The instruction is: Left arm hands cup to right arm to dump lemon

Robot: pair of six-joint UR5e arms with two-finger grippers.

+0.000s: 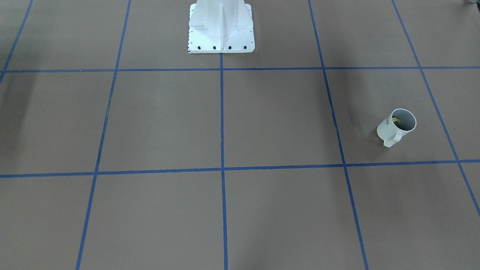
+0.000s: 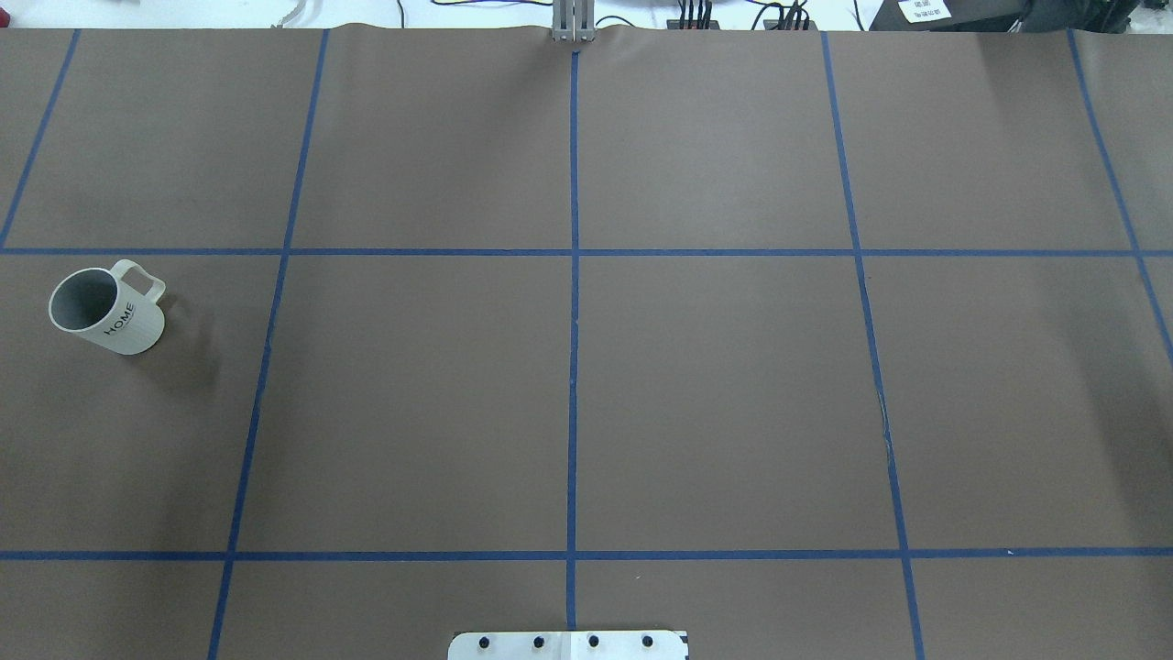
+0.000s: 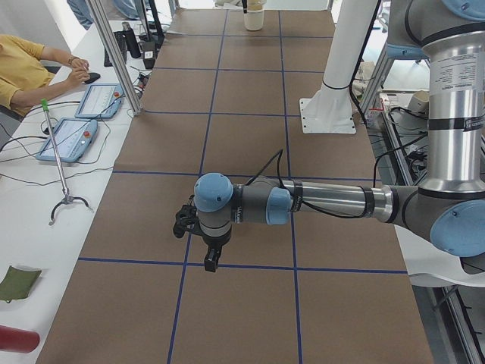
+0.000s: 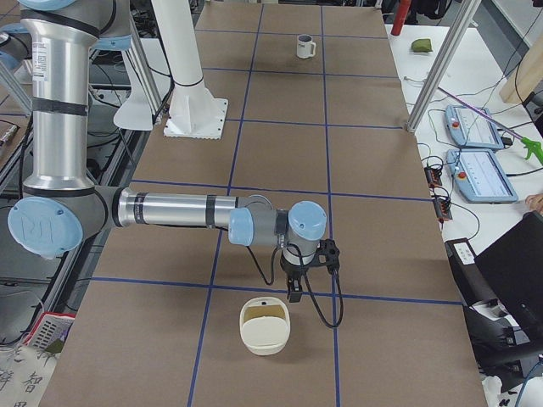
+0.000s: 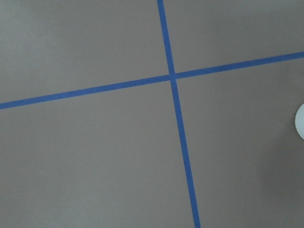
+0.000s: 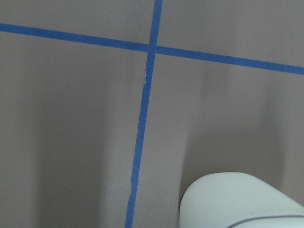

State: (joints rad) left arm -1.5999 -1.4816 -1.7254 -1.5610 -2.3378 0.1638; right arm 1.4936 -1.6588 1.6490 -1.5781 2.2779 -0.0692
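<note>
The white "HOME" cup (image 2: pixel 105 310) stands upright on the brown table at the robot's far left, handle angled toward the far side and the table's middle. It also shows in the front view (image 1: pixel 392 129) with the small yellow lemon (image 1: pixel 396 120) inside it, and far off in the right side view (image 4: pixel 305 47). The left arm's gripper (image 3: pixel 212 259) hangs above the table and points down in the left side view. The right arm's gripper (image 4: pixel 293 290) hangs just above a cream bowl (image 4: pixel 265 326). I cannot tell whether either gripper is open or shut. Neither touches the cup.
The white robot base (image 1: pixel 221 28) stands at the table's middle back edge. Blue tape lines (image 2: pixel 574 302) grid the table. The cream bowl also shows in the right wrist view (image 6: pixel 237 202). A white sliver (image 5: pixel 300 121) shows at the left wrist view's edge. Operators' tablets (image 3: pixel 72 136) lie beside the table.
</note>
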